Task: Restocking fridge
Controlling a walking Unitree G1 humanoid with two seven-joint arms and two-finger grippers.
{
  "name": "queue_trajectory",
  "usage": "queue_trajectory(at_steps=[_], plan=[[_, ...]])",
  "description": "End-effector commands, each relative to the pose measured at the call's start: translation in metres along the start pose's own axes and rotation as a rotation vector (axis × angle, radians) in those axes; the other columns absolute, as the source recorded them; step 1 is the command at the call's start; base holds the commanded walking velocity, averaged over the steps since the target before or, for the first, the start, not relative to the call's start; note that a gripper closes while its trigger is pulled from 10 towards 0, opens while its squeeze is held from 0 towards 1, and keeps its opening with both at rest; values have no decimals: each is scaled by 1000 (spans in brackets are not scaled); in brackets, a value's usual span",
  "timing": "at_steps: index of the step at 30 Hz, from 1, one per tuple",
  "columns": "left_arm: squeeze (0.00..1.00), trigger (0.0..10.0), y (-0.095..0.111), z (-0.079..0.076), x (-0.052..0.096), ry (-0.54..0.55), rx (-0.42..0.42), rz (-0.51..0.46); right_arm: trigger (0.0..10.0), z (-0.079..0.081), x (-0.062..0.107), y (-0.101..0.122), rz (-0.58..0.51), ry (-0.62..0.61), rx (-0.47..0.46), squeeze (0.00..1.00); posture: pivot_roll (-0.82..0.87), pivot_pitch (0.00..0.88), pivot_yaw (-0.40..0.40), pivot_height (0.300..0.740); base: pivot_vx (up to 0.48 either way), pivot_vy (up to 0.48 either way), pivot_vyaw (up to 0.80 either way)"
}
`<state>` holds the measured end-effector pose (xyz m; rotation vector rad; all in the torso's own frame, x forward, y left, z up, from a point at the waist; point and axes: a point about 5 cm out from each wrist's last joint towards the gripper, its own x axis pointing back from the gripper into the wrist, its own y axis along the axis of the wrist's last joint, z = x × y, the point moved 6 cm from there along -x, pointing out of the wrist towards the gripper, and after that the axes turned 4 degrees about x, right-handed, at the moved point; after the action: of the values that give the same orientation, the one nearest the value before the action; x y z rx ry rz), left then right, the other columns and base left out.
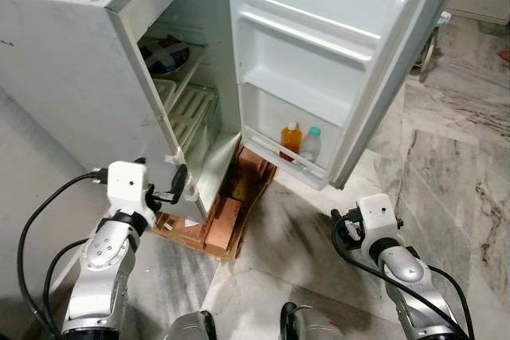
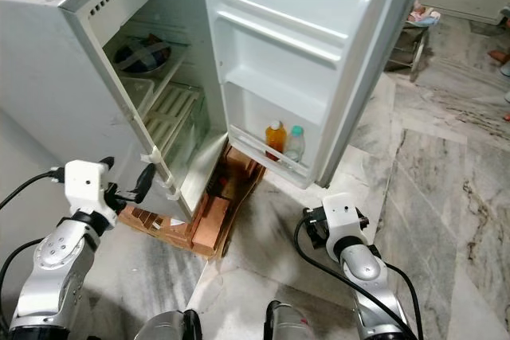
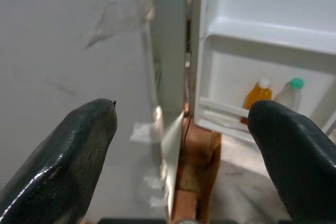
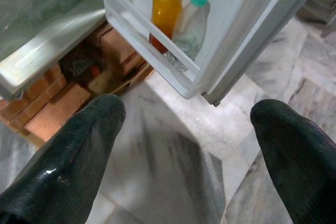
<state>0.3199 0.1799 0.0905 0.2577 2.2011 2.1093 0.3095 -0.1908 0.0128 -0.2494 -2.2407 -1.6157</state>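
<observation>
The white fridge (image 1: 72, 77) stands with its door (image 1: 335, 29) swung wide. On the door's lowest shelf stand an orange bottle (image 1: 292, 138) and a clear bottle with a green cap (image 1: 311, 145). My left gripper (image 1: 174, 183) is open and holds nothing, close to the lower front corner of the fridge body. My right gripper (image 4: 189, 114) is open too, hovering low over the floor just short of the door's bottom shelf, with both bottles ahead of it. Neither gripper touches anything.
Inside the fridge are a dark bowl (image 1: 167, 57) on the upper shelf and a white wire rack (image 1: 191, 109) below. The fridge rests on bricks (image 1: 227, 216). Grey marble floor (image 1: 446, 173) spreads to the right. Furniture legs (image 1: 430, 45) stand behind the door.
</observation>
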Motion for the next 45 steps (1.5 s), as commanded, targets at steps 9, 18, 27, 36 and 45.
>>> queue_trajectory(at_steps=[9, 18, 27, 36, 45], plan=[[0, 10000, 0, -28, -1, -50, 14, -14, 10000, -2, -1, -4, 10, -13, 5, 0, -37, 114, 21, 740, 368, -245, -635], [0, 10000, 2, -25, -9, -40, -15, -9, 10000, 0, -3, -2, 3, -7, 12, 0, -38, 110, 21, 740, 439, 0, -153], [0, 10000, 5, -25, -19, -77, -76, -9, 10000, 1, -6, -1, -3, -7, 21, 0, -40, 109, 18, 740, 468, 0, 0], [0, 10000, 9, -27, -35, -115, -105, -15, 10000, 2, -8, 2, -12, -7, 41, 0, -48, 104, 16, 740, 473, 0, 0], [0, 10000, 18, -32, -56, -171, -148, -27, 10000, 2, -11, 5, -19, -9, 52, 0, -54, 110, 16, 740, 480, 0, 0]])
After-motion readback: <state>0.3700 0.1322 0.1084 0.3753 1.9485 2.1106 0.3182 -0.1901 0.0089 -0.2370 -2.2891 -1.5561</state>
